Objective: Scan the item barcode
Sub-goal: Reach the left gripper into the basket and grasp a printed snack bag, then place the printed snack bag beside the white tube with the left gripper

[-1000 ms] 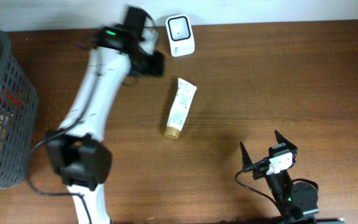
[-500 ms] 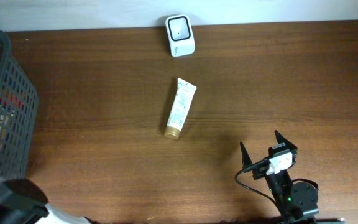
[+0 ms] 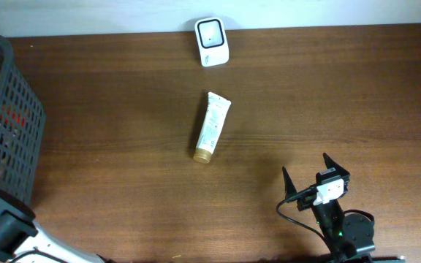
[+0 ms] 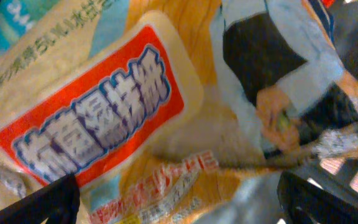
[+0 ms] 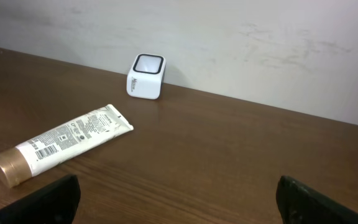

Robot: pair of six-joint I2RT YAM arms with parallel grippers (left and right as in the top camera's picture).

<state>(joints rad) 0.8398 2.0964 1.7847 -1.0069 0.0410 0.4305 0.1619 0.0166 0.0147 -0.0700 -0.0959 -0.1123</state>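
A white tube with a gold cap (image 3: 211, 125) lies flat on the table's middle, its barcode facing up near the cap in the right wrist view (image 5: 61, 142). The white scanner (image 3: 212, 32) stands at the table's far edge, seen also by the right wrist (image 5: 146, 76). My right gripper (image 3: 305, 163) rests open and empty at the front right, well short of the tube (image 5: 179, 202). My left gripper (image 4: 179, 202) is open just above an orange snack packet with a red label (image 4: 98, 118). It grips nothing. The overhead view shows this gripper at its left edge.
A dark mesh basket (image 3: 6, 131) holding packets stands at the table's left edge. A blue, white and black picture is printed on the orange packet. The left arm's wrist (image 3: 6, 234) shows at the bottom left corner. A pale wall runs behind the scanner.
The left arm has swung away from beside the scanner to the left edge of the overhead view, and its jaws opened wider. The tube and the right arm have not moved.
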